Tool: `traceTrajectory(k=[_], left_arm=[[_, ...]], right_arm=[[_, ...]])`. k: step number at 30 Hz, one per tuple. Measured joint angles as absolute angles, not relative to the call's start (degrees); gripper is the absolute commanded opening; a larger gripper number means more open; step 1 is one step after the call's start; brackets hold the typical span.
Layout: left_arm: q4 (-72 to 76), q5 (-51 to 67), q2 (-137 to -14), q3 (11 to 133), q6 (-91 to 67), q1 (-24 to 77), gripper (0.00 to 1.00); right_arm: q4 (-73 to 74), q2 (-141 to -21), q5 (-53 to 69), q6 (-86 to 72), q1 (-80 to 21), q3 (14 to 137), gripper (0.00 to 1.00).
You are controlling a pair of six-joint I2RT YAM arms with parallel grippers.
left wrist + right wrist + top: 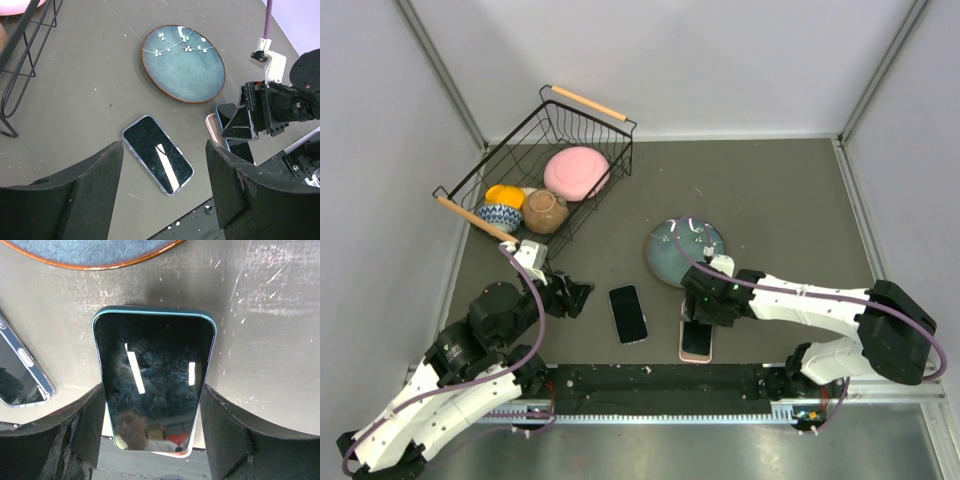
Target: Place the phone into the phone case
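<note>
The right wrist view is showing the right tool [152,395] gripping the phone [155,370] by its long sides: a glossy black slab with a teal rim, sitting over the pink phone case [212,128]. The left wrist view is showing that case's rounded corner poking out. The left tool [572,296] is hanging open and empty above the grey bench [770,200], near a second handset [628,313] in a clear bumper. A glazed blue plate [182,62] is lying just behind the phone.

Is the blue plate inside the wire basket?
No, the plate lies flat on the table, outside the basket.
</note>
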State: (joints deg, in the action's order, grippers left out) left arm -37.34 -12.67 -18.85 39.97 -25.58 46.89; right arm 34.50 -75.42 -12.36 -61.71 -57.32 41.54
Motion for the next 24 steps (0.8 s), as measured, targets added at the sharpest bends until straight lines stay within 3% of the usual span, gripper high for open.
traceTrajectory(k=[10,17,24], left_arm=[[-37.3,-12.7,-18.9,40.0,-25.6,46.9,0.72],[-37.4,-12.7,-18.9,40.0,-25.6,46.9,0.72],[-37.4,-12.9,-18.3,40.0,-25.8,46.9,0.72]], right_arm=[[35.6,-77.7,-13.3,-61.6,-59.3,42.9,0.59],[37.3,-79.3,-14.2,-61.8,-60.6,45.2,0.73],[38.9,-79.2,-15.1,-62.0,-60.6,46.0,0.75]])
